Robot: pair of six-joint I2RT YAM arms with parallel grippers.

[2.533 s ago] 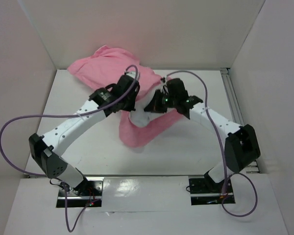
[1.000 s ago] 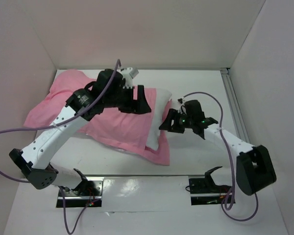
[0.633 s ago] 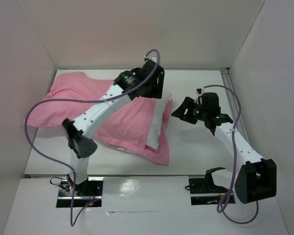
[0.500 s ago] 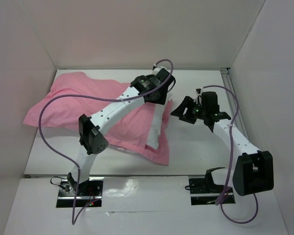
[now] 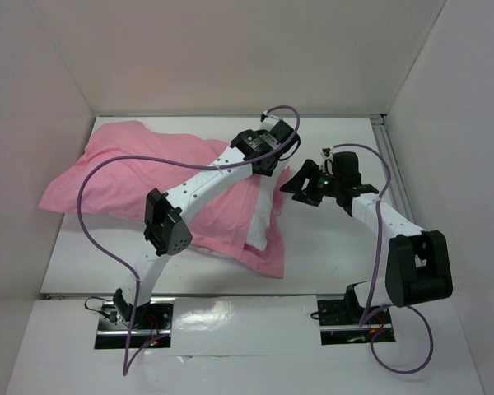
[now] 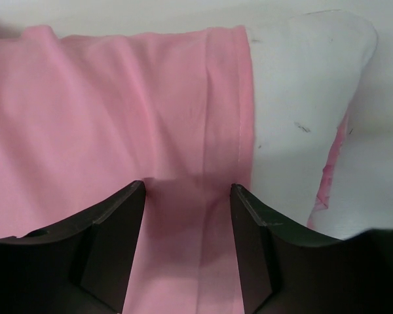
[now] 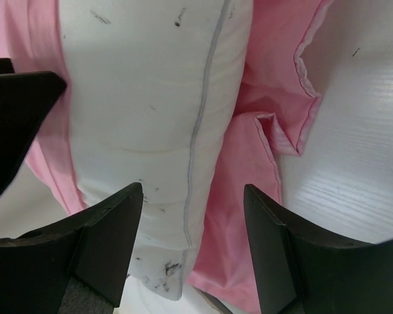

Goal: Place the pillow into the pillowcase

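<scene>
The pillowcase (image 5: 123,173), thin smooth pink fabric with soft creases and a stitched hem, lies across the left and centre of the white table (image 5: 337,255), bulging over most of the pillow (image 5: 263,218). The left gripper (image 6: 187,196) hangs over the pink cloth beside the hem, jaws parted wide, holding nothing. The pillow's plump white end protrudes at the open mouth, dark-specked, with a grey seam line. The right gripper (image 7: 193,196) hangs over that end, jaws wide apart, empty.

A white table (image 5: 313,247) is enclosed by plain white walls (image 5: 230,49) behind, left and right of it; lighting is even.
</scene>
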